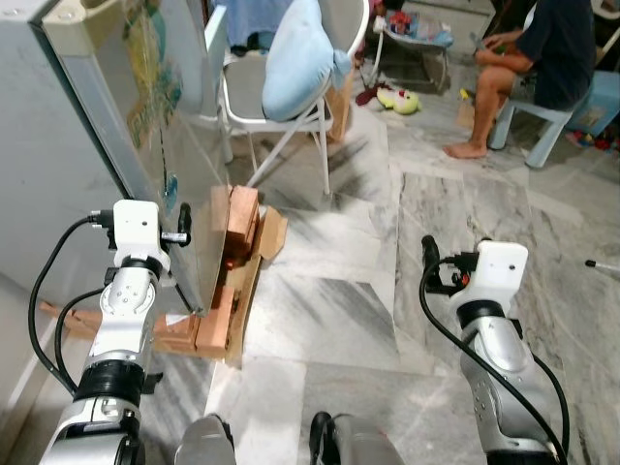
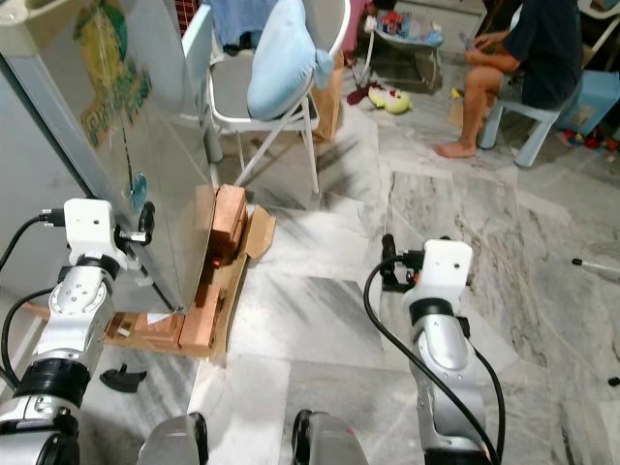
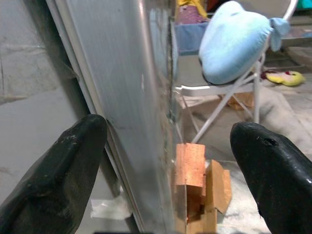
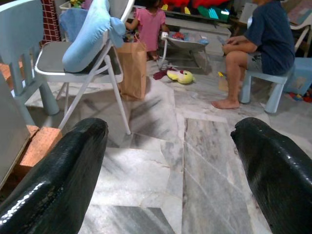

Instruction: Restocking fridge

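— Nearest the head camera, at the lower left of the frame, what was the left gripper (image 3: 165, 161) doing?

— It was raised with its two black fingers (image 3: 58, 165) spread wide, one on each side of the edge of the fridge door (image 1: 116, 107). Nothing was pinched between them. I judged it was lined up that way to take the door's edge and swing it.

— And the right gripper (image 4: 170, 165)?

— Also spread open and empty, held up at the lower right over the bare marble floor (image 1: 465, 223), well apart from the fridge. It looked parked out of the way.

— Where was the fridge itself?

— Along the left of the frame, its door shut. At its foot lay bricks (image 1: 237, 218) and flattened cardboard (image 1: 269, 232), seemingly propping the base off the floor.

— Any goods to restock?

— None that I could make out.

— Farther out?

— A folding chair (image 1: 276, 107) with a pale blue cushion (image 1: 300, 58) stood beyond the door at the upper middle, likely in its swing path. A person (image 1: 542, 58) sat on a small stool at the upper right, well clear.
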Tool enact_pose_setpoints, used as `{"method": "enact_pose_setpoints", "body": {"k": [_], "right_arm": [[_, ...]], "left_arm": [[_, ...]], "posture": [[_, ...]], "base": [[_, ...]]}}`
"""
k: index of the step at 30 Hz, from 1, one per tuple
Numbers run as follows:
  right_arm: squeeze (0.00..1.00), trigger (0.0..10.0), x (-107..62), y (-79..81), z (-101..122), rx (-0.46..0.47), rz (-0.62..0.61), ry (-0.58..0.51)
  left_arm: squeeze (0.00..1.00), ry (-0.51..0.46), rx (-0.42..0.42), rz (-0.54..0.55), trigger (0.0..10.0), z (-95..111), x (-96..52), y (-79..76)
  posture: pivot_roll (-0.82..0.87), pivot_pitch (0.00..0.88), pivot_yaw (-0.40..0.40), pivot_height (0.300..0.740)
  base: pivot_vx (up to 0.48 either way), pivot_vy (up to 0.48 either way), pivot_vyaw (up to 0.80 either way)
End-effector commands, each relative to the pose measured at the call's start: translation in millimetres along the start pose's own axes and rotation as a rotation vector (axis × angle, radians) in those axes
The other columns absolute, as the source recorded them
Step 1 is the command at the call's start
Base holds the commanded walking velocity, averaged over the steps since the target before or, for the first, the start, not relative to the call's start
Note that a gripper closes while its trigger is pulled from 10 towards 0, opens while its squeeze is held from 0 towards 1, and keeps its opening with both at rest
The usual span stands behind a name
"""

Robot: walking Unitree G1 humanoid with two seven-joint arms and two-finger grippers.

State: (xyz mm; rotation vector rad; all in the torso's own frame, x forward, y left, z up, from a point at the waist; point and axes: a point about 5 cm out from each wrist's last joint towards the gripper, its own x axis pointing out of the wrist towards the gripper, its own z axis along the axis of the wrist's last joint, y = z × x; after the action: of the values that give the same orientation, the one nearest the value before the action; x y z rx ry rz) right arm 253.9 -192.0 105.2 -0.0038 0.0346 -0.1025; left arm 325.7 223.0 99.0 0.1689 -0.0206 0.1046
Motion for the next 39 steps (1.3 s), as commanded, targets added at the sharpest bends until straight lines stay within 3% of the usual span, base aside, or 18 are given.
{"method": "enact_pose_setpoints", "body": {"k": [1,7,9,12,13,14,18,21,26,30,36,39], "right_arm": [[0.00,10.0,-3.9,-7.1,6,0.007,-0.028,-0.014],[0.00,10.0,-6.9,-2.6,9,0.018,-0.013,-0.012],[0.00,10.0,-7.1,0.5,10,0.024,0.000,-0.009],[0.00,10.0,-6.3,4.7,12,0.030,0.011,-0.012],[0.00,10.0,-5.2,5.3,14,0.033,0.008,-0.020],[0.00,10.0,-5.2,5.3,14,0.033,0.008,-0.020],[0.00,10.0,-5.4,5.3,17,0.033,-0.001,-0.030],[0.00,10.0,-5.7,6.1,18,0.036,-0.002,-0.033],[0.00,10.0,-5.5,8.3,21,0.042,0.001,-0.042],[0.00,10.0,-4.6,12.2,21,0.041,0.015,-0.048],[0.00,10.0,-3.2,14.9,16,0.059,0.010,-0.034],[0.00,10.0,-3.9,14.9,12,0.061,0.007,-0.027]], "left_arm": [[0.00,-0.002,0.001,0.019,10.0,1,3.0,3.5],[0.00,-0.017,-0.012,-0.042,10.0,7,13.9,-10.3],[0.00,-0.020,-0.019,-0.101,10.0,11,18.3,-23.2],[0.00,-0.057,-0.014,-0.257,10.0,22,22.0,-57.9],[0.00,-0.110,0.014,-0.464,10.0,31,13.4,-96.0],[0.00,-0.110,0.014,-0.464,10.0,31,13.4,-96.0],[0.00,-0.161,0.026,-0.735,10.0,34,-12.4,-141.8],[0.00,-0.171,0.041,-0.821,10.0,28,-28.3,-153.3],[0.00,-0.090,0.095,-0.749,10.0,3,-28.7,-129.9],[0.00,-0.046,0.161,-0.654,10.0,-8,-24.4,-92.4],[0.00,-0.022,0.119,-0.496,10.0,-13,-27.7,-54.1],[0.00,-0.014,0.043,-0.375,10.0,-12,-33.8,-34.9]], "posture": [[-0.05,0.129,-0.096,0.740],[-0.05,0.129,-0.099,0.740],[-0.05,0.127,-0.102,0.740],[-0.05,0.121,-0.105,0.740],[-0.05,0.121,-0.105,0.740],[-0.05,0.121,-0.105,0.740],[-0.05,0.119,-0.103,0.740],[-0.05,0.118,-0.101,0.740],[-0.04,0.119,-0.100,0.740],[-0.03,0.117,-0.101,0.740],[-0.02,0.107,-0.092,0.740],[-0.02,0.101,-0.082,0.740]], "base": [[0.000,0.000,0.00],[0.000,0.000,0.00],[0.000,0.000,0.00],[0.000,0.000,0.00],[0.000,0.000,0.00],[0.000,0.000,0.00],[0.000,0.000,0.00],[0.000,0.000,0.00],[0.000,0.000,0.00],[0.000,0.000,0.00],[0.000,-0.425,0.00],[0.000,-0.436,0.00]]}}
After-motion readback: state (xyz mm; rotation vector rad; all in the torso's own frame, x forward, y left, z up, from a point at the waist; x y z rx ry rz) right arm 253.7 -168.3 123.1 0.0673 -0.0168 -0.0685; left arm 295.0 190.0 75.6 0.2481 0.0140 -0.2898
